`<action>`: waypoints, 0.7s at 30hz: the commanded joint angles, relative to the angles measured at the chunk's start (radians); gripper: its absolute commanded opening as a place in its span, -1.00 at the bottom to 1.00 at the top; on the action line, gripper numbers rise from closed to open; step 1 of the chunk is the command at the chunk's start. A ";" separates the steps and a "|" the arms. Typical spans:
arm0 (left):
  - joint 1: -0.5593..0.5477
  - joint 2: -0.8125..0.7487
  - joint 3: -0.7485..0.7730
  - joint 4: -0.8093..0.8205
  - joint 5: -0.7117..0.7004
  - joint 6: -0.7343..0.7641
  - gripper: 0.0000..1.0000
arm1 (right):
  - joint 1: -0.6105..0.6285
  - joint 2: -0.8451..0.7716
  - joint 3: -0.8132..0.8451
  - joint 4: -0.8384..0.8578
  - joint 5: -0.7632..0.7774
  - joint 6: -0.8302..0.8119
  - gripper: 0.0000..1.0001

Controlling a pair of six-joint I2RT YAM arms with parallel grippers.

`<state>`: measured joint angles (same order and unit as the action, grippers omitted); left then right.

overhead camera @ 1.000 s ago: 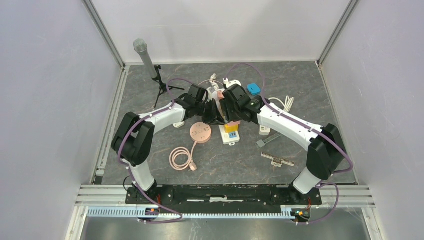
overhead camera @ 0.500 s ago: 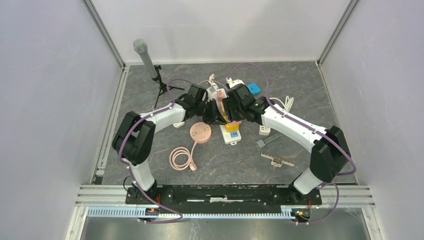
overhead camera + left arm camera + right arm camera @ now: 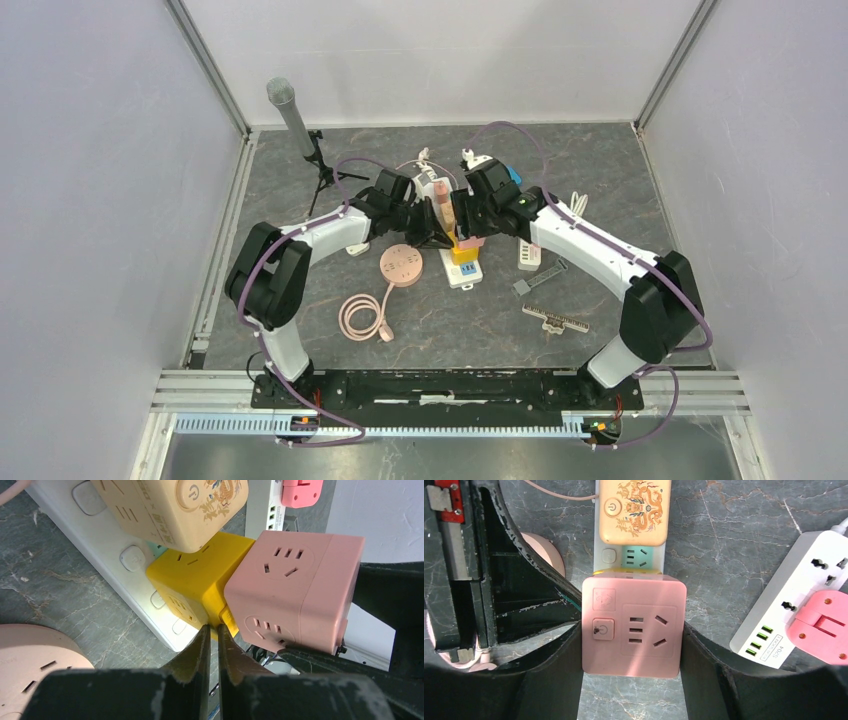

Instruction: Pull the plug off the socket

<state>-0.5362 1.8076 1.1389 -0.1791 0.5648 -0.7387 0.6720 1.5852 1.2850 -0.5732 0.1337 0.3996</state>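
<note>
A white power strip lies mid-table and carries a beige cube and a yellow cube socket. A pink cube plug sits over the yellow cube, tilted, and a yellow tab shows in the gap between them. My right gripper is shut on the pink cube, one finger on each side. My left gripper is shut and empty, its tips pressed at the yellow cube above the strip. From above, both grippers meet over the strip.
A round pink socket with a coiled cable lies left of the strip. A second white strip with a pink plug lies to the right. A microphone on a tripod stands far left. Grey strips lie near right.
My right gripper has moved slightly to the right with the pink cube in it. The left gripper has stayed pressed at the yellow cube.
</note>
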 commanded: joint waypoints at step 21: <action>0.001 0.139 -0.062 -0.271 -0.266 0.116 -0.73 | 0.090 -0.048 0.209 0.083 0.153 -0.033 -1.00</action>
<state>-0.5335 1.8267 1.1595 -0.2035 0.5785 -0.7387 0.7425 1.5864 1.3628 -0.5991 0.2394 0.3904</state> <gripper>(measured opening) 0.137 0.658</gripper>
